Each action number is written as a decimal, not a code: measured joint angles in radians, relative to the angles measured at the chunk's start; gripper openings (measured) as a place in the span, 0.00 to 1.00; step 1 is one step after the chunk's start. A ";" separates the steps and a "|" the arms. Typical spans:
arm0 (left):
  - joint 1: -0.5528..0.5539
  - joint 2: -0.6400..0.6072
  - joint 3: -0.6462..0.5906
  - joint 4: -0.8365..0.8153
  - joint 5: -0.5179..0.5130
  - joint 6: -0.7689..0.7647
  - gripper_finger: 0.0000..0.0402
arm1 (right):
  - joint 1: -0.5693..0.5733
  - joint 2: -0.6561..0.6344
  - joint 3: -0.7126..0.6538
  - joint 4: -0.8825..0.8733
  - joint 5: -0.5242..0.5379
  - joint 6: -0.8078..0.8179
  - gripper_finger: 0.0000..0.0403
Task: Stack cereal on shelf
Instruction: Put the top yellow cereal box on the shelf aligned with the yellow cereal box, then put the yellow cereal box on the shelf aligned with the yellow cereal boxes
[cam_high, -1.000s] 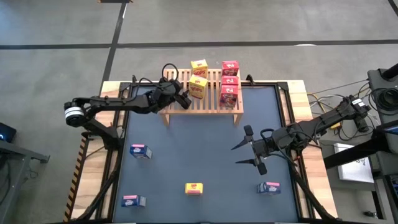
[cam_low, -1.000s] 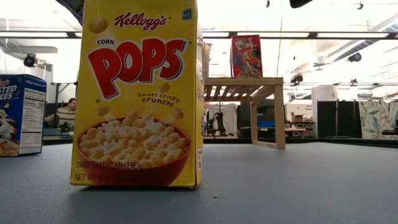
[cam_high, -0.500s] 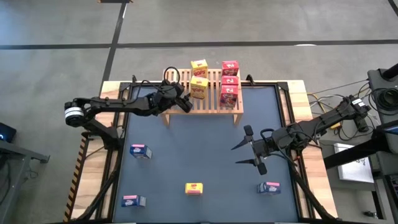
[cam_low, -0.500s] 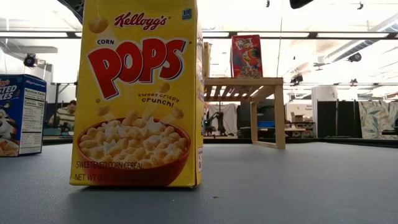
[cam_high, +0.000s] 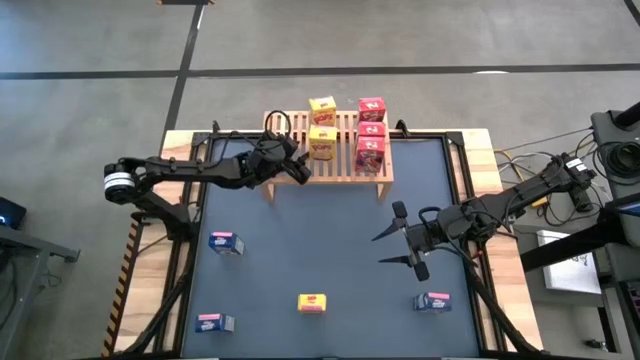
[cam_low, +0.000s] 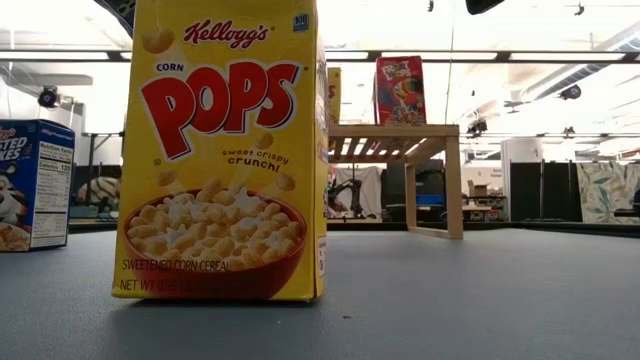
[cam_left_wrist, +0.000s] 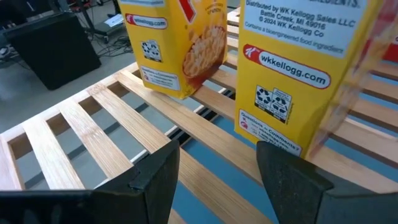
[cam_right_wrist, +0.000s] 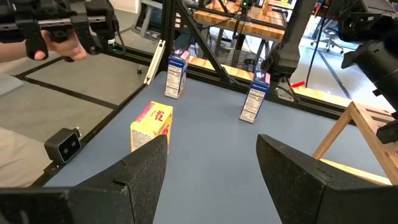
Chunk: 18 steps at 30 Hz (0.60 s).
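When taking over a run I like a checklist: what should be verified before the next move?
1. Left gripper jaws open, empty, over light wooden slatted shelf: ok.
2. Its clearance from nearest shelved yellow cereal box: cannot tell.
3. Three red cereal boxes on shelf: ok.
4. Right gripper jaws open, empty: ok.
5. Third yellow cereal box and three blue cereal boxes shelved: not ok, on dark table.
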 joint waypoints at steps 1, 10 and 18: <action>-0.001 -0.001 0.000 -0.001 0.000 0.000 0.50 | 0.000 0.000 0.000 0.000 0.000 0.000 0.59; -0.003 -0.053 0.000 -0.051 0.004 0.000 0.50 | 0.000 0.000 0.000 0.000 0.000 0.000 0.59; -0.003 -0.169 0.000 -0.189 -0.003 0.004 0.50 | 0.000 0.000 0.000 0.000 0.000 0.003 0.59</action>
